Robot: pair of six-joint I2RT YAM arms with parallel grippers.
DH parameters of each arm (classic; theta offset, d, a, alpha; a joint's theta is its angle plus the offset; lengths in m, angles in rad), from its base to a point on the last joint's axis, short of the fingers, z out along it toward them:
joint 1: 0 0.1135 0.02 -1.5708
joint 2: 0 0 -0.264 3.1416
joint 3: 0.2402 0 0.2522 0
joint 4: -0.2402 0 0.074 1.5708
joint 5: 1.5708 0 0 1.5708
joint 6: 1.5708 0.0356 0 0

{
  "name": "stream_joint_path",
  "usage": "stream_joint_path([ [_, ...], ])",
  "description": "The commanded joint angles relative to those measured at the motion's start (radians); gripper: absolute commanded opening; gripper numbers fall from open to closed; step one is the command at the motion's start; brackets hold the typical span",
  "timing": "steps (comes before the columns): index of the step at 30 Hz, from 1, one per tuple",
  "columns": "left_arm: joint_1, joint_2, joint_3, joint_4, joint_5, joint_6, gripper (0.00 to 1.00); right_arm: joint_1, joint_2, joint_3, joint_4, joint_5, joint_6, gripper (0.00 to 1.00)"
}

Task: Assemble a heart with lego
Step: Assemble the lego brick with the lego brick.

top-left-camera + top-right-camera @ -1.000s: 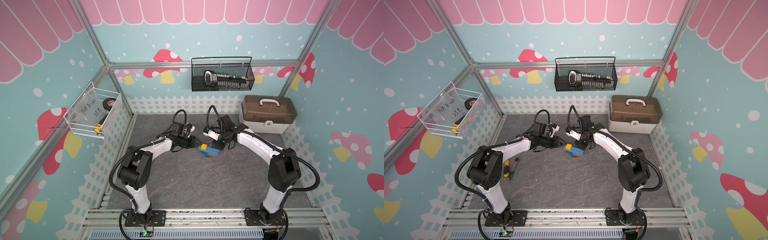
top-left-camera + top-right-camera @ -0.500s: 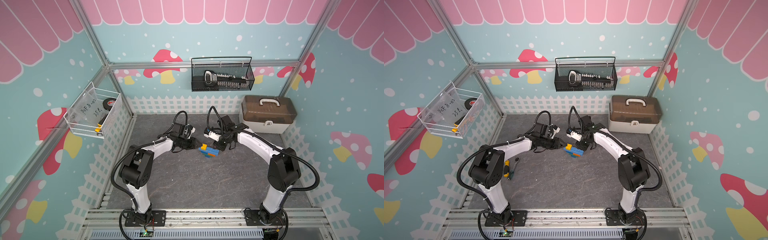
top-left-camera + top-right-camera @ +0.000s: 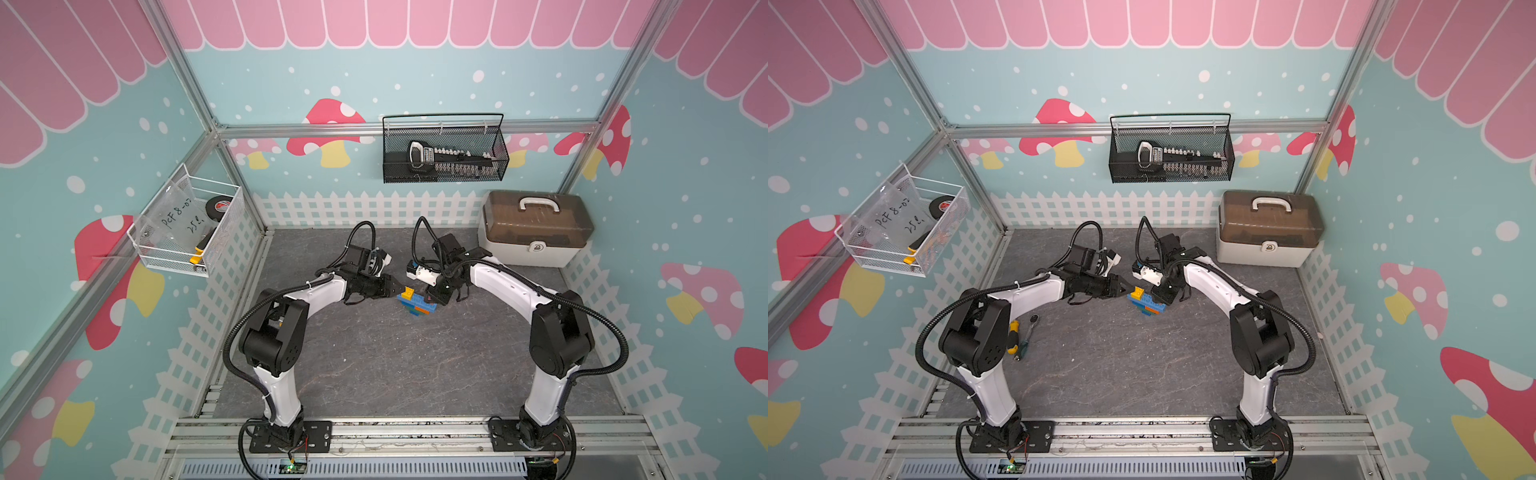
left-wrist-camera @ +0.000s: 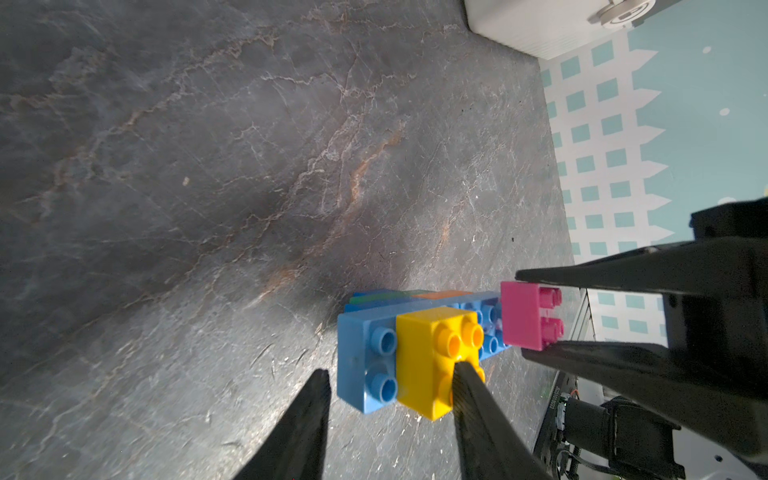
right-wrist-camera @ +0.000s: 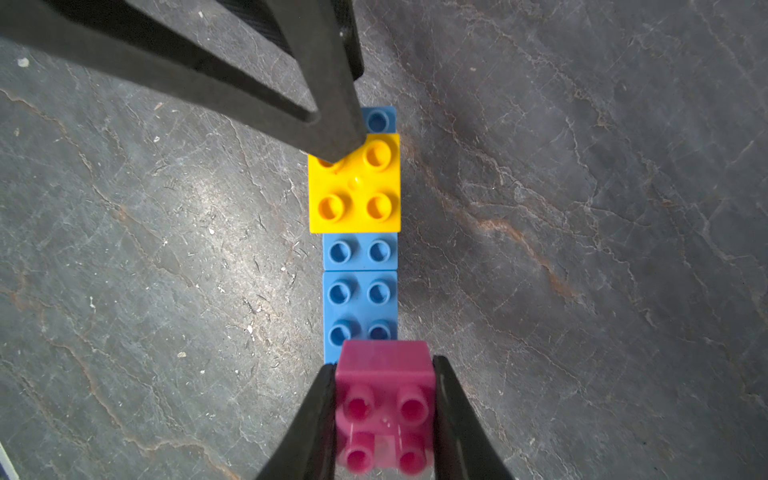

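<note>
The right gripper (image 5: 384, 368), clamped on the pink brick (image 5: 384, 399), should press it squarely onto the heart (image 5: 360, 291) while the empty, half-spread left gripper (image 4: 390, 370) steadies it.

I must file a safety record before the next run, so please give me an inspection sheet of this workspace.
Surface: grey stone-pattern mat, fine scratches.
Job's things: partly built heart on the mat, yellow brick seated on its light blue top row; pink brick over that row's other end, not seated.
Clutter: yellow-handled screwdriver and ratchet beside the left arm.
Grippers: left gripper open, one fingertip at the yellow brick's studs; right gripper shut on the pink brick.
Cables: black conduits along both arms, clear of the bricks.
Surroundings: brown-lidded storage box, black mesh basket, white wire basket.
</note>
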Motion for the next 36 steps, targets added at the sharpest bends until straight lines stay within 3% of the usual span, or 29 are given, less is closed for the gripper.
stream_joint_path([
  [1, -0.002, 0.027, 0.025, -0.008, 0.001, 0.022, 0.45, -0.002, 0.024, 0.029, -0.033, -0.028, -0.02, 0.24],
  [9, -0.002, 0.035, 0.035, -0.012, 0.009, 0.025, 0.43, 0.017, 0.03, 0.044, -0.048, -0.008, 0.004, 0.24],
  [20, -0.003, 0.005, 0.021, -0.002, 0.017, 0.013, 0.43, 0.053, 0.011, 0.091, -0.101, 0.103, 0.219, 0.23],
  [36, -0.003, 0.009, 0.025, -0.003, 0.017, 0.011, 0.43, 0.109, 0.015, 0.046, -0.097, 0.184, 0.251, 0.23],
])
